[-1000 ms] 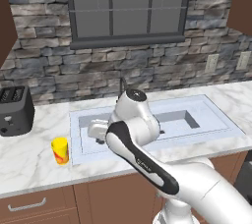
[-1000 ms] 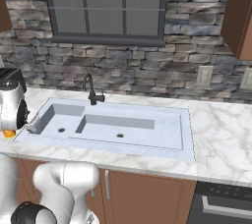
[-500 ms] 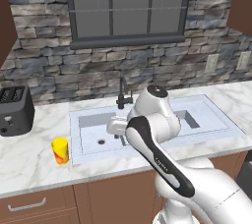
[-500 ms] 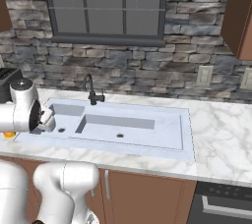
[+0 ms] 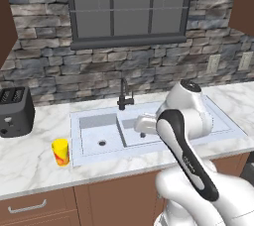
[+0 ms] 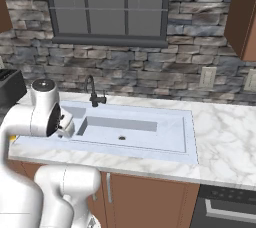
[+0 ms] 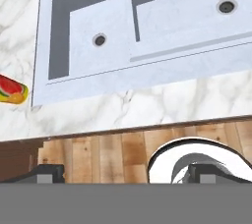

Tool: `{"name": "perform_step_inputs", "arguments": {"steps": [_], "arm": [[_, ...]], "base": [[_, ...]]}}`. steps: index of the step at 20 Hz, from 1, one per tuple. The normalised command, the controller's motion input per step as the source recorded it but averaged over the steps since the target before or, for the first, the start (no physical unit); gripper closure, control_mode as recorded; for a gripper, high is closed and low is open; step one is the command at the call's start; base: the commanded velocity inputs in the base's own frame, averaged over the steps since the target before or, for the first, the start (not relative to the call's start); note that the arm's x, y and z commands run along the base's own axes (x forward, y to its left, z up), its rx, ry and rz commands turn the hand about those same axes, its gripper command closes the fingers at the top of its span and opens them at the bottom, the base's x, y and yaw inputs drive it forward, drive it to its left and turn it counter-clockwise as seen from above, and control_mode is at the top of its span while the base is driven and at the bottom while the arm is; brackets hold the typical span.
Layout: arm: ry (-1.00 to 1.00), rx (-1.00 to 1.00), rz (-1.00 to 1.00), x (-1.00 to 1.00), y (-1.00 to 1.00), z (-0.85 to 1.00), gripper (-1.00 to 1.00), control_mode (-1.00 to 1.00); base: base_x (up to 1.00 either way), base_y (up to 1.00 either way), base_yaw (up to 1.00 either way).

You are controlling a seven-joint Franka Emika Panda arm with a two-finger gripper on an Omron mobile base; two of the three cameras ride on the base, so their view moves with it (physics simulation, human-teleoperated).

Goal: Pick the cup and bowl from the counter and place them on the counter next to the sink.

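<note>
Yellow cup (image 5: 60, 151) upright on the counter (image 5: 30, 163), just beside the sink (image 5: 99, 138) rim at its 9 o'clock, near the toaster (image 5: 15, 112). Gripper (image 7: 125, 174) above the sink front edge, fingers spread wide, holding nothing. From the hand camera, cup at 9 o'clock, two drains; from the right, faucet (image 6: 91, 92).

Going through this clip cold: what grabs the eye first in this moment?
The big white arm dominates, rising in front of the pale double-basin sink and hiding part of it in the left base view. Next comes the small yellow cup, the one bright spot, standing on the marble counter just left of the sink. A black toaster sits further left by the stone wall.
</note>
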Motion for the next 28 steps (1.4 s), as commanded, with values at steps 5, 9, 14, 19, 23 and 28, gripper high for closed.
{"name": "perform_step_inputs", "arguments": {"steps": [5, 9, 14, 19, 23, 28], "arm": [[0.11, 0.0, 0.0, -0.47, -0.42, 0.3, -1.0, -1.0], [0.13, 0.0, 0.01, -0.56, -0.19, 0.48, -1.0, -1.0], [0.12, -0.03, 0.01, -0.45, -0.1, 0.39, -1.0, -1.0], [0.05, -0.1, 0.0, -0.28, -0.11, 0.11, -1.0, -1.0], [0.0, -0.09, 0.0, -0.11, -0.08, 0.0, -1.0, -1.0], [0.0, 0.0, 0.0, 0.0, 0.0, 0.0, -1.0, -1.0]], "base": [[0.0, 0.0, 0.0], [0.0, 0.0, 0.0], [0.0, 0.0, 0.0], [0.0, 0.0, 0.0], [0.0, 0.0, 0.0], [0.0, 0.0, 0.0]]}}
